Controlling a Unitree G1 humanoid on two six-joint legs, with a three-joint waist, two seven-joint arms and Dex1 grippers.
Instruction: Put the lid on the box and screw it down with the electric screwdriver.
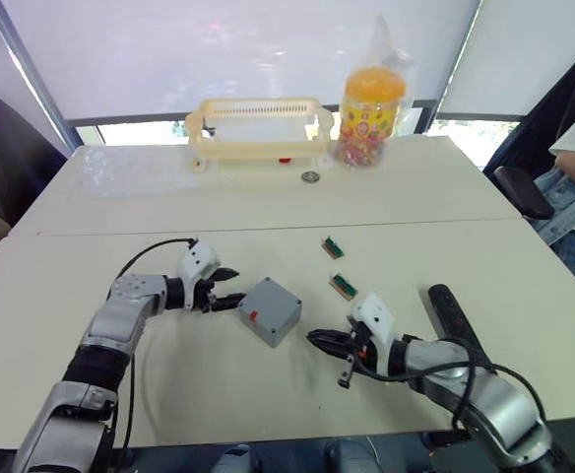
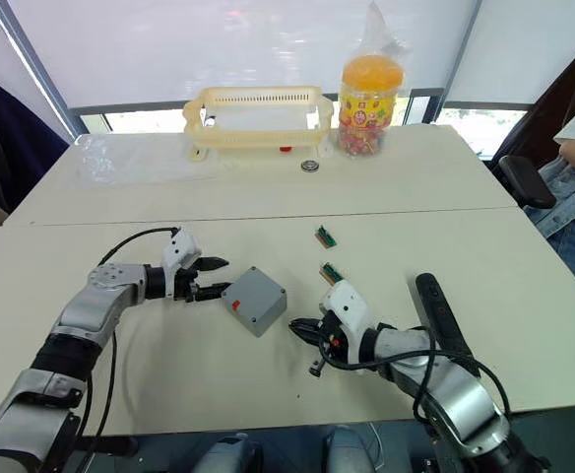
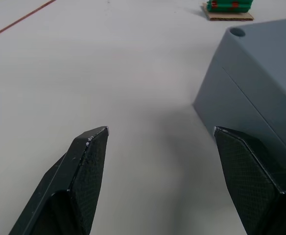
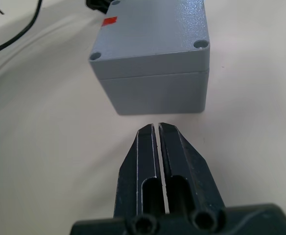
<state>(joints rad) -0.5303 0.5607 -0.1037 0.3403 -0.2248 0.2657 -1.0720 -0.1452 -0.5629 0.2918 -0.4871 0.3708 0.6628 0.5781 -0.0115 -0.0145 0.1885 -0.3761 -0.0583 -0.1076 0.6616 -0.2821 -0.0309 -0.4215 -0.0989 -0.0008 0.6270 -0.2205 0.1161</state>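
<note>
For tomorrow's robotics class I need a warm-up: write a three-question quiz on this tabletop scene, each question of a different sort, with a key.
1. True or false: the lid already sits on the box.
2. The right gripper is: A open, B shut, C holding the box.
3. Fill in: the electric screwdriver lies on the table beside the robot's ____ arm.

Key: 1 true; 2 B; 3 right.

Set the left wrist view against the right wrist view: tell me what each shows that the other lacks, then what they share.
Left wrist view alone: the left end effector open beside the box, and a small green part beyond. Right wrist view alone: the right end effector shut, short of the box, the red mark and a black cable. Both: the grey box with the lid on it, on the table.
</note>
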